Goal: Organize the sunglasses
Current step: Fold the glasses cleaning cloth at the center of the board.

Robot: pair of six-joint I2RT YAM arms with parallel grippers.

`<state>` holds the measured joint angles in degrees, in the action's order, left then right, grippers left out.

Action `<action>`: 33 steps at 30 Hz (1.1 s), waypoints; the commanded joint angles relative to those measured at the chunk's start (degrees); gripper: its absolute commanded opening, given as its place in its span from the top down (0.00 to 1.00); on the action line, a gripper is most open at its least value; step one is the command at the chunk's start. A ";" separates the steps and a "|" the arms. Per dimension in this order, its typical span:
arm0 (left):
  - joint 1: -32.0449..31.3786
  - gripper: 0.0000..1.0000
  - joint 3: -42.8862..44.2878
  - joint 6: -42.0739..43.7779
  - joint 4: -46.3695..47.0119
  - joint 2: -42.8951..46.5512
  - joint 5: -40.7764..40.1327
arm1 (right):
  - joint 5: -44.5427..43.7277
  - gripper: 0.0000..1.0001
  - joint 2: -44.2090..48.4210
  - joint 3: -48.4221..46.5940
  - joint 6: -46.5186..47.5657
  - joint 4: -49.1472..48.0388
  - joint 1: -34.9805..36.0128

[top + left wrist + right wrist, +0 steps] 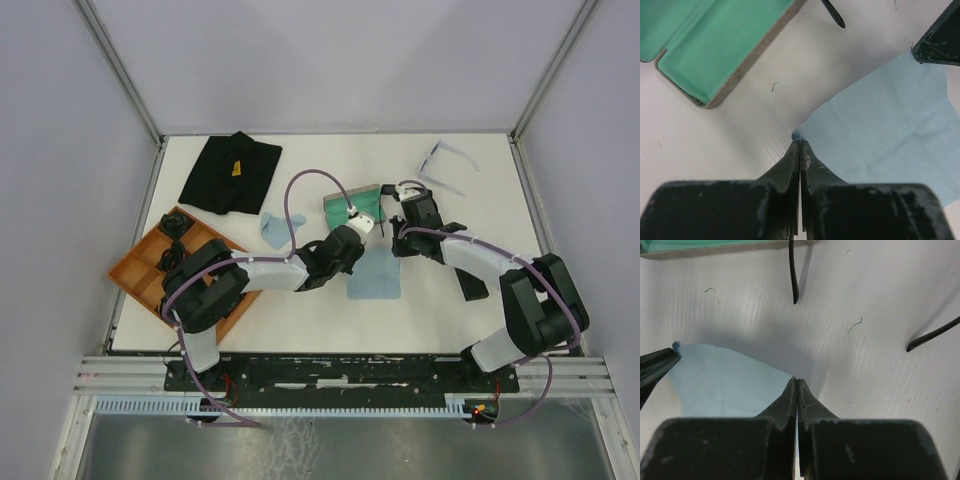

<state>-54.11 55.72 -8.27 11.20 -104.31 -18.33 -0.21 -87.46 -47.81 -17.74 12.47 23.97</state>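
The pale-framed sunglasses point(445, 165) lie unfolded at the back right of the table. Of the black sunglasses I see thin black temple arms point(794, 275) and part of the front on the table ahead of my right gripper. A grey case point(355, 207) lies open, showing its green lining point(715, 40). My left gripper point(800, 141) is shut on one corner of a flat light blue cloth point(890, 125). The right gripper point(796, 380) is shut on the neighbouring corner of the same cloth point(720, 375). Both grippers point(365, 245) point(400, 245) sit just in front of the case.
An orange divided tray point(150, 265) holding dark items sits at the left edge. A black fabric piece point(230, 172) lies at the back left. A second, crumpled blue cloth point(275, 230) is left of the case. A black case point(470, 285) lies under the right arm.
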 commanded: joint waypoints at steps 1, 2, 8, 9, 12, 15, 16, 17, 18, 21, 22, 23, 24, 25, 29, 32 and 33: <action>0.50 0.97 -0.07 4.49 5.20 2.08 1.10 | -1.74 1.00 3.31 0.10 0.76 -3.25 -0.05; 0.49 0.97 -0.33 4.71 5.60 2.16 1.36 | -1.62 1.00 3.53 0.13 0.88 -3.28 -0.04; 0.53 0.97 -3.79 5.15 9.45 3.74 5.37 | -0.18 1.00 5.57 1.52 1.65 -3.07 0.02; 0.56 0.97 -4.54 5.23 10.24 4.21 5.89 | 0.12 1.00 6.05 1.84 1.72 -2.97 -0.03; 0.54 0.97 -6.90 5.05 12.74 5.54 7.24 | 1.05 1.00 7.15 2.89 1.75 -2.74 0.02; 0.50 0.97 -9.31 5.09 15.15 6.92 8.41 | 1.59 1.00 7.56 3.87 1.79 -2.30 0.00; 0.53 0.97 -9.81 5.29 15.57 7.13 8.60 | 1.69 1.00 7.70 4.22 1.72 -2.28 0.01; 0.54 0.97 -10.15 5.55 15.86 7.36 8.80 | 1.70 1.00 7.76 4.42 1.73 -2.16 0.02; 0.54 0.97 -10.33 5.88 16.07 7.57 9.05 | 1.75 1.00 7.91 4.62 1.70 -2.18 0.00; 0.50 0.97 -10.57 7.03 16.39 7.92 10.30 | 2.24 1.00 8.56 5.19 1.41 -2.37 0.00; 0.51 0.97 -10.56 7.38 16.52 8.09 10.85 | 2.51 1.00 8.92 5.45 1.31 -2.51 0.01; 0.52 0.97 -10.55 7.66 16.61 8.27 11.41 | 2.67 1.00 9.23 5.73 1.18 -2.54 -0.04; 0.56 0.97 -10.59 7.87 16.76 8.47 12.06 | 2.67 1.00 9.62 5.98 1.06 -2.62 0.02; 0.51 0.97 -10.72 8.10 16.94 8.69 12.84 | 2.79 1.00 9.88 6.13 0.96 -2.51 0.02; 0.45 0.97 -11.86 8.43 18.13 9.75 15.29 | 3.14 1.00 10.77 7.00 0.34 -2.45 0.00; 0.45 0.97 -13.03 9.15 19.18 11.31 15.43 | 3.19 1.00 11.59 7.81 -0.40 -2.77 0.02; 0.53 0.97 -13.21 9.57 19.21 11.67 15.34 | 3.34 1.00 11.76 7.95 -0.57 -2.72 0.01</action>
<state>-53.74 43.40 -2.79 25.69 -96.25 -4.51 2.59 -78.02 -40.45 -17.08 11.35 23.99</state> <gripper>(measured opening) 0.037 0.007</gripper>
